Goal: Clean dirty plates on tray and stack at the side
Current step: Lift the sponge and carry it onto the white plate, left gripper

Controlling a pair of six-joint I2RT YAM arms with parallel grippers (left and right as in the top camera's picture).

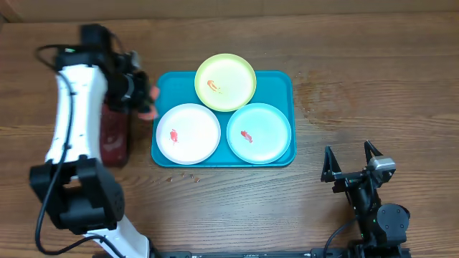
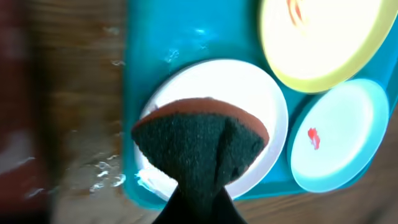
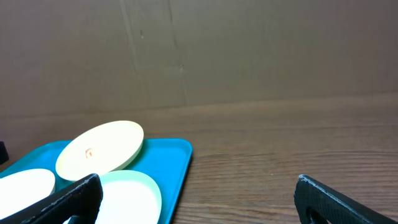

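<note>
Pinches a dark scrub pad [image 2: 199,152] in the left gripper [image 1: 142,100] beside the tray [image 1: 278,82], long axis left-right, with the right gripper [image 1: 350,162] spread wide.

White-shelled left arm [image 1: 68,115], black joints [image 1: 79,197], looping black cable [image 1: 39,218]; black two-finger right gripper [image 1: 348,150] (four o'clock) carries nothing.

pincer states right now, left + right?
Left pincer: closed on the scrub sponge.
Right pincer: open, empty.
</note>
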